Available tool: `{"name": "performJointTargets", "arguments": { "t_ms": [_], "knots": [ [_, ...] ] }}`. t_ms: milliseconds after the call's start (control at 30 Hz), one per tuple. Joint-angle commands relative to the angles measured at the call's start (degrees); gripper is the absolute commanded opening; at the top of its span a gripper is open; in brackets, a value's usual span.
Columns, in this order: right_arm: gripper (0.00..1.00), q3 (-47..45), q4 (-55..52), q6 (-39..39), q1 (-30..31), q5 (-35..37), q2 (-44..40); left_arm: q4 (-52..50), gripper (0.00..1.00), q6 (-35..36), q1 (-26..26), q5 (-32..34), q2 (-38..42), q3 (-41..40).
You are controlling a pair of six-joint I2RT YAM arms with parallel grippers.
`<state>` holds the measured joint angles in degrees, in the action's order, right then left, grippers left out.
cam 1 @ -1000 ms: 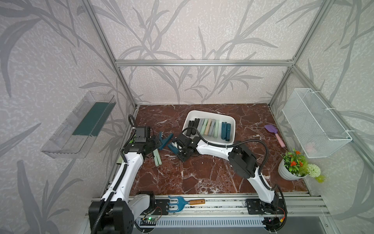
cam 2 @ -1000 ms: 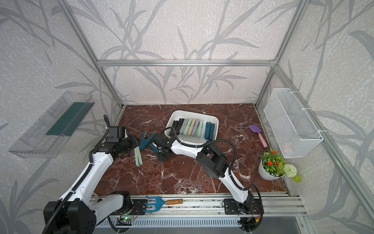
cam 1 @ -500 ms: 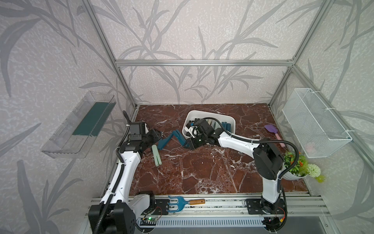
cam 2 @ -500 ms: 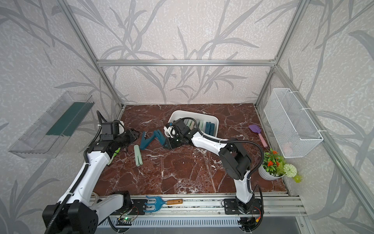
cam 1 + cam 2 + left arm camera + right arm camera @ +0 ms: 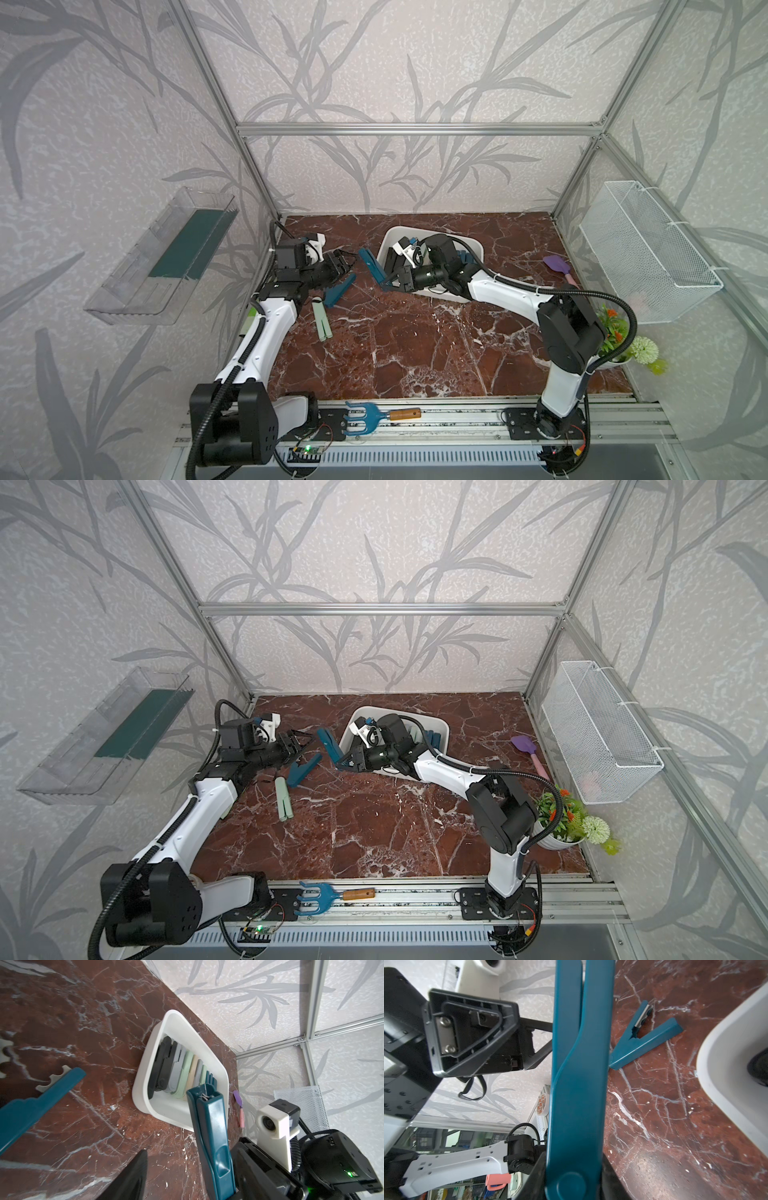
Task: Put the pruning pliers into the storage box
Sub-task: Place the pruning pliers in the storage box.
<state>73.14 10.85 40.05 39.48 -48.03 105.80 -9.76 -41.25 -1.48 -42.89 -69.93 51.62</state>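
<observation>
1. Since a second ago, the right gripper [image 5: 390,281] has lifted the teal pliers [image 5: 371,268] up in front of the left gripper [image 5: 341,268]. It is clenched on their pivot end, just beside the storage box [image 5: 145,1064] at its 9 o'clock.
2. Left fingers [image 5: 471,1039] are released and empty.
3. More pliers [image 5: 182,1072] lie in the box.
4. Loose teal pliers [image 5: 338,291] and mint pliers [image 5: 322,320] lie at 8 o'clock.

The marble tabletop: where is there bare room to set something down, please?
Bare: the middle, between the mint green folded pliers, the potted plant and the front aluminium rail. Crowded: between left gripper and white plastic storage box.
</observation>
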Motion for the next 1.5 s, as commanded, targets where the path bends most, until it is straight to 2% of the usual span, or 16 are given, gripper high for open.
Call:
{"name": "performJointTargets", "arguments": {
  "t_ms": [0,267,633,800,967,1100,1233,1333,1400,1467],
  "knots": [
    [0.06,-0.55,8.99,4.90,-0.28,-5.64,-0.79,5.26,0.68,-1.80,0.96,-3.16,-0.41,1.41],
    [0.06,-1.51,21.75,14.21,-0.44,-9.95,1.70,9.48,0.68,-3.07,3.55,-4.06,-2.59,2.86],
    [0.06,-1.17,30.12,20.71,-0.48,-11.38,5.11,10.82,0.66,-3.22,6.89,-4.04,-3.55,4.26],
    [0.09,-0.73,30.36,21.01,-0.50,-11.50,6.34,10.55,0.57,-3.04,6.94,-4.27,-3.21,4.26],
    [0.13,-0.81,29.92,20.42,-0.48,-11.21,6.61,10.44,0.41,-2.87,7.02,-4.06,-3.24,3.80],
    [0.20,-0.81,29.77,20.24,-0.59,-10.78,6.81,9.78,0.34,-2.55,7.05,-3.73,-3.13,3.58],
    [0.31,-0.89,27.22,18.54,-1.22,-9.96,6.32,8.07,0.31,-1.43,7.09,-2.84,-2.97,3.80],
    [0.43,-0.99,22.22,14.89,-2.68,-8.66,4.65,5.42,0.30,0.08,7.03,-1.21,-2.70,4.27],
    [0.48,-0.66,14.65,8.86,-3.93,-6.79,2.33,2.23,0.28,1.54,7.09,0.65,-2.82,5.01],
    [0.55,1.26,2.29,-0.80,-4.35,-2.90,-1.03,-0.09,0.27,2.20,7.10,2.45,-3.14,5.72]
  ]
}}
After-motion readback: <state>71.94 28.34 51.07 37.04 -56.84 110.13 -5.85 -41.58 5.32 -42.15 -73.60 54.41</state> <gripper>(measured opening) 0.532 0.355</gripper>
